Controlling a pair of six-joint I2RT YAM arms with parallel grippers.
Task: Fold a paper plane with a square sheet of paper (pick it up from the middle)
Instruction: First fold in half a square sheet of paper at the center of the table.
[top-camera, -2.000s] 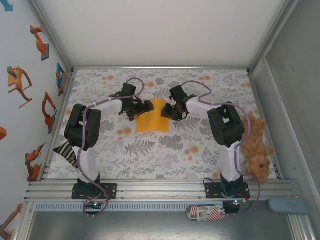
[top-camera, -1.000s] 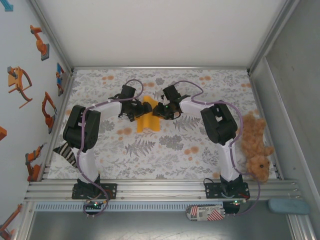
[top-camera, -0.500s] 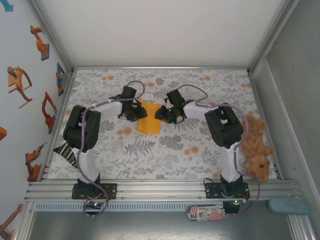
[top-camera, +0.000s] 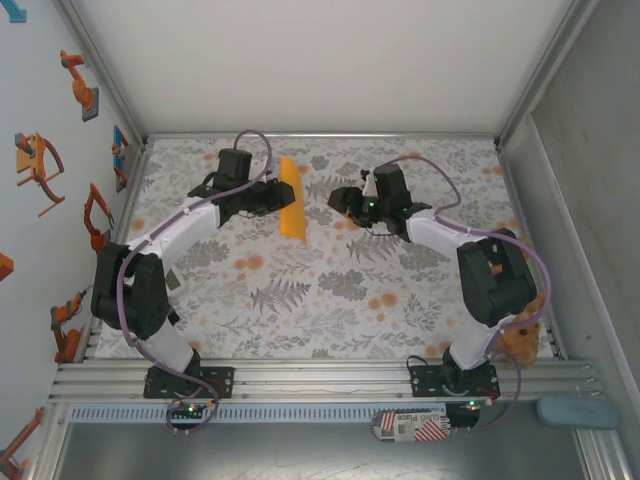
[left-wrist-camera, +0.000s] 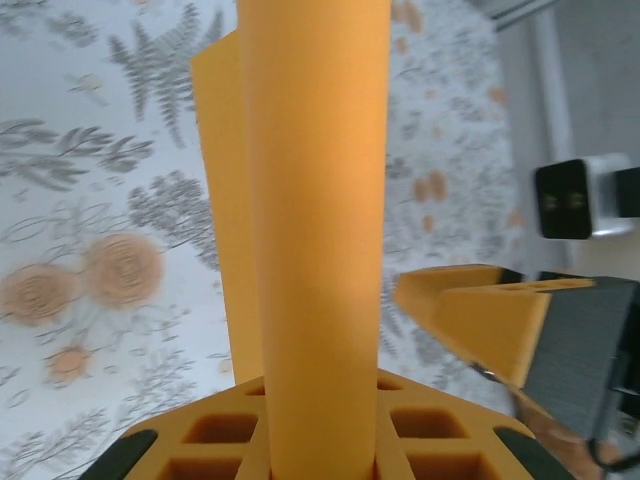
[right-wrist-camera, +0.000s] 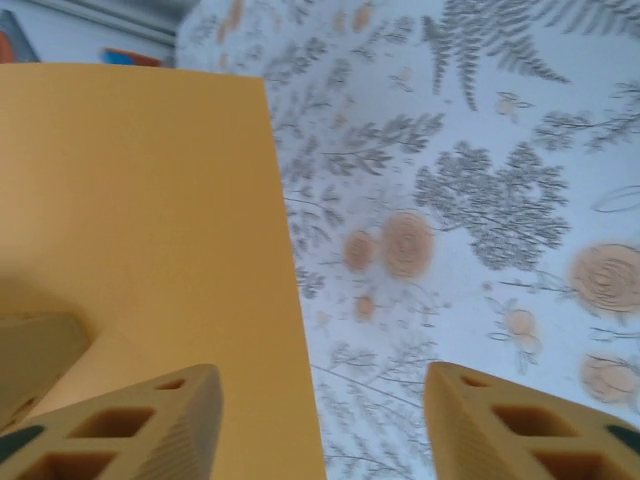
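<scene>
L gripper (top-camera: 272, 197): we see fingers clamped on the folded sheet of paper (top-camera: 291, 198) | paper: stands edge-up over the flowered cloth (top-camera: 330, 290), rear centre | R gripper (top-camera: 342, 200): fingers apart, nothing betw. them, near the paper's right side, gap betw. them from above

The top camera hangs high over the near edge and looks steeply down on the whole flowered cloth (top-camera: 330, 310), from far off. The left wrist camera looks out past the left gripper (left-wrist-camera: 315, 395), very close to the sheet of paper (left-wrist-camera: 310, 200) running up its frame. The right wrist camera looks past the right gripper (right-wrist-camera: 320, 420), low over the cloth. All three views share that sheet and the cloth beside it.
</scene>
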